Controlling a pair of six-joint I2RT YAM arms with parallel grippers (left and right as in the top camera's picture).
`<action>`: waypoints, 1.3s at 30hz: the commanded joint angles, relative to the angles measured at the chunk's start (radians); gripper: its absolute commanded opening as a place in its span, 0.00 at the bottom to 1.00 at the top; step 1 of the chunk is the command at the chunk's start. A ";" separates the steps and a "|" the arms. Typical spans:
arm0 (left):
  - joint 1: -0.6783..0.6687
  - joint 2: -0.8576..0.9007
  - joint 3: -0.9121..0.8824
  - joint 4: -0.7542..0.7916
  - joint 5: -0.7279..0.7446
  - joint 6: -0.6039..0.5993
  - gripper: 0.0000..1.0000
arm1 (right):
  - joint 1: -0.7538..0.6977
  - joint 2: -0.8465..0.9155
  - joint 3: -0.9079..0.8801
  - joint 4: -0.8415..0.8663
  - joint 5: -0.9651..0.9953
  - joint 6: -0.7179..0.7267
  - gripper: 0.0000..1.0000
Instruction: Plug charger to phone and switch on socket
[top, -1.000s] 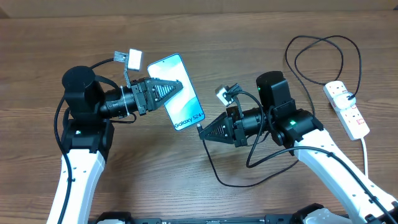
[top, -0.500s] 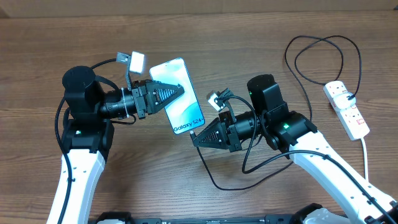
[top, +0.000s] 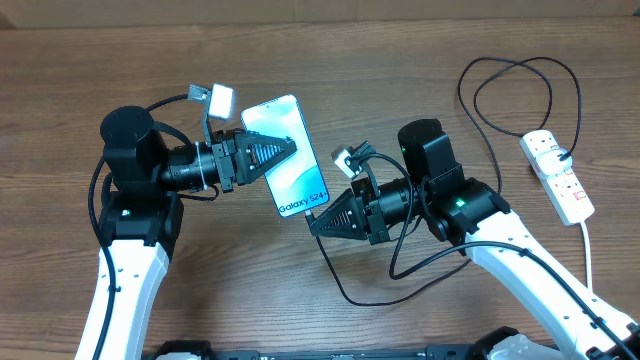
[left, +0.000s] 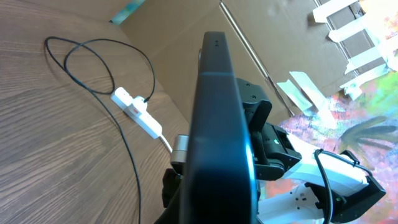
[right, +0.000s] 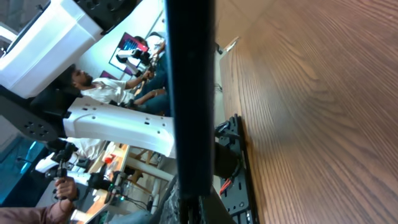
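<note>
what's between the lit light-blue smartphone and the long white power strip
Overhead view: the right arm and a loop of thin black charger cable.

Overhead view: a brown wood-grain surface (top: 330, 60) fills the frame, its planks running left to right. Left wrist view: a plain cardboard panel (left: 267, 31) stands at the far edge of the surface; strips of white tape (left: 339, 12) lie across its upper right part, and a brightly painted sheet (left: 367, 106) in pink, green and blue sits just below them. Right wrist view: a seated person (right: 102, 93) in a white shirt appears beyond the surface edge.
</note>
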 joint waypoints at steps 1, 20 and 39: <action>-0.007 -0.001 0.027 0.006 0.026 0.020 0.04 | 0.006 -0.006 0.019 0.013 -0.026 0.000 0.04; -0.008 -0.001 0.027 0.000 0.026 0.018 0.04 | 0.006 -0.006 0.019 0.037 -0.007 0.027 0.04; -0.008 -0.001 0.027 0.000 0.021 -0.011 0.04 | 0.006 -0.006 0.019 0.035 -0.006 0.053 0.04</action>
